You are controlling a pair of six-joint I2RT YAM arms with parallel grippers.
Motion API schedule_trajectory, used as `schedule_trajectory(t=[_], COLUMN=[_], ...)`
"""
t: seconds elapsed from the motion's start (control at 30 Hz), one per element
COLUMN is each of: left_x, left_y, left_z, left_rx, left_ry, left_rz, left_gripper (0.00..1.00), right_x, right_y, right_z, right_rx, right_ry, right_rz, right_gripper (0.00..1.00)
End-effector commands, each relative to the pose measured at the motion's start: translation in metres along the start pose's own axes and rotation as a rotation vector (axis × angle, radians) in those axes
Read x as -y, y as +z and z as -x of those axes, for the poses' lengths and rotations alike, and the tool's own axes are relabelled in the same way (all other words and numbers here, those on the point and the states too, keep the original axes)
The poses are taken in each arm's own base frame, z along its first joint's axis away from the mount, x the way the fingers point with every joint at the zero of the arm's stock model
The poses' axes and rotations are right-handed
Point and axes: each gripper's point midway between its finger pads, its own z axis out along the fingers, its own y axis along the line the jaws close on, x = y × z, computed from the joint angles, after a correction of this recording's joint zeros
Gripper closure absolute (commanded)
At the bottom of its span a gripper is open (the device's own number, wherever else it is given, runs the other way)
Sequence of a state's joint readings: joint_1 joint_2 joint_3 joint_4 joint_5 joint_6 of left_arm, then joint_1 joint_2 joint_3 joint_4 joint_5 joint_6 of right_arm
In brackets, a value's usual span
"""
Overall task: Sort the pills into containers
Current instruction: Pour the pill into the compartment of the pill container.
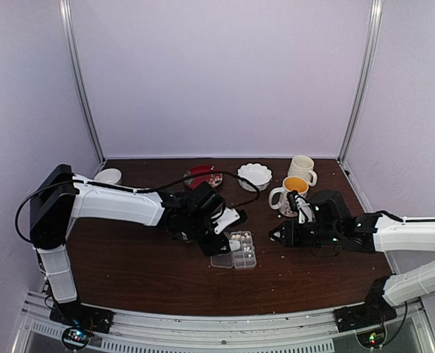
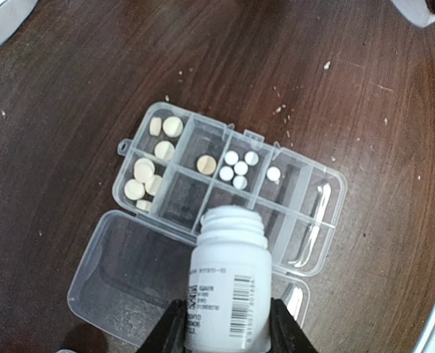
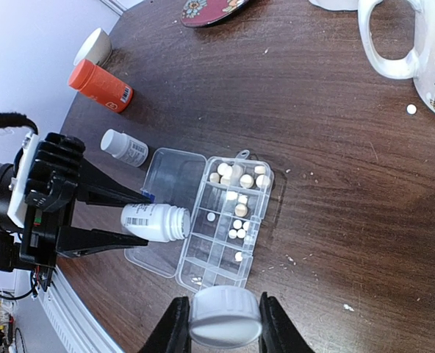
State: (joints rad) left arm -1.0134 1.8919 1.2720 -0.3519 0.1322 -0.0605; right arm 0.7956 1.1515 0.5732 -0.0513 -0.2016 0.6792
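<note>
The pills sit in the clear pill box. It lies open near the middle of the table, a little toward the near edge, with its hinged lid folded flat on the wood beside it. Larger cream pills fill the cells at one end of both rows. A cluster of smaller white ones shares a middle cell, and a single white one lies in the cell next to it. Some cells nearest the lid look empty. The long end compartment holds something glinting that I cannot identify. One stray pill lies on the bare table just beside a mug, well apart from the box.

An uncapped white bottle hangs over the lid, with the left gripper clamped on its body. It is tipped so the open mouth points at the empty cells. This looks like a pouring pose, meant to shake pills into one chosen cell and not scatter them. The right gripper is closed on a white cap, off to the right of the box. The likely reason is to keep it clear until recapping.

A smaller white bottle lies beside the lid, and an orange bottle is farther toward the left edge. A scalloped bowl and a patterned dish stand along the far edge.
</note>
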Motion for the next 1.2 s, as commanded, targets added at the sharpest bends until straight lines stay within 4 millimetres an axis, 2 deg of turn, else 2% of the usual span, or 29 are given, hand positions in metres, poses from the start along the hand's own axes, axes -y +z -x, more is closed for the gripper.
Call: schedule_trajectory(t=[0.0, 0.1, 0.17, 0.23, 0.33, 0.43, 0.53, 0.6, 0.67, 0.77, 0.93, 1.17], left_x=[0.001, 0.006, 0.000, 0.002, 0.004, 0.000, 0.004, 0.000, 0.002, 0.006, 0.005, 0.009], left_y=[0.002, -0.007, -0.001, -0.001, -0.004, 0.003, -0.002, 0.000, 0.003, -0.006, -0.006, -0.013], left_z=[0.003, 0.012, 0.008, 0.006, 0.009, 0.004, 0.005, 0.001, -0.004, 0.008, 0.008, 0.013], left_rx=[-0.023, 0.040, 0.042, -0.007, 0.030, -0.001, 0.001, 0.039, 0.002, 0.036, 0.044, 0.156], left_ry=[-0.005, 0.005, 0.000, -0.006, -0.003, -0.007, -0.004, -0.014, -0.029, -0.019, -0.016, -0.007], left_rz=[-0.002, -0.001, 0.018, 0.003, -0.002, 0.009, 0.001, 0.014, -0.005, -0.009, -0.002, -0.017], left_gripper=[1.00, 1.00, 1.00, 1.00, 1.00, 1.00, 1.00, 1.00, 1.00, 1.00, 1.00, 1.00], right_x=[-0.005, -0.003, -0.003, -0.005, -0.004, -0.004, -0.005, -0.004, -0.005, -0.005, -0.005, -0.004], right_y=[-0.001, -0.001, -0.001, -0.001, -0.001, -0.001, -0.001, -0.001, -0.001, 0.000, -0.001, -0.001], right_z=[0.007, 0.007, 0.007, 0.007, 0.007, 0.007, 0.007, 0.006, 0.008, 0.007, 0.006, 0.006], right_rx=[0.013, 0.017, 0.018, 0.013, 0.014, 0.013, 0.013, 0.012, 0.013, 0.012, 0.010, 0.014], right_ry=[-0.006, -0.008, -0.009, -0.009, -0.007, -0.007, -0.004, -0.005, -0.009, -0.007, -0.007, -0.009], right_rz=[0.015, 0.007, 0.005, 0.012, 0.010, 0.011, 0.016, 0.013, 0.014, 0.015, 0.015, 0.015], right_gripper=[1.00, 1.00, 1.00, 1.00, 1.00, 1.00, 1.00, 1.00, 1.00, 1.00, 1.00, 1.00])
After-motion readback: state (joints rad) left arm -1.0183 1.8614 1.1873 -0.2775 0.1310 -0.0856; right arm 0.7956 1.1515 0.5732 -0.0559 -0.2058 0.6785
